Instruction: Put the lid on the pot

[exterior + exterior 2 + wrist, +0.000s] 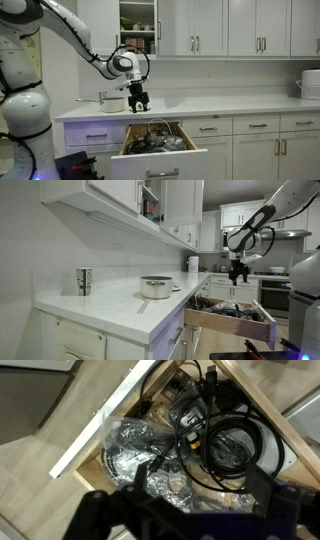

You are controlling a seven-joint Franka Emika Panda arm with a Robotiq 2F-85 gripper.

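so far nothing done: my gripper (140, 104) hangs, jaws apart and empty, over the cable drawer (160, 164); the pot (113, 102) sits left on the counter (230, 106), lid beside it.

The pincer (139, 100) is rendered small in both exterior views, but the jaws can be seen to stand apart. In the wrist view only dark, blurred parts of it are seen, cut off by the bottom edge. The pot (113, 103) interior is hidden by its own wall in an exterior view, and its handle is barely resolved. The drawer (100, 422) contents are seen as a tangle of black cables (225, 445) and crinkled plastic (135, 445). Single items cannot be told apart, and the drawer is cropped at top and right. The white appliance (311, 84) is cut by the frame edge. The arm (70, 28) is cropped at the left edge in an exterior view.
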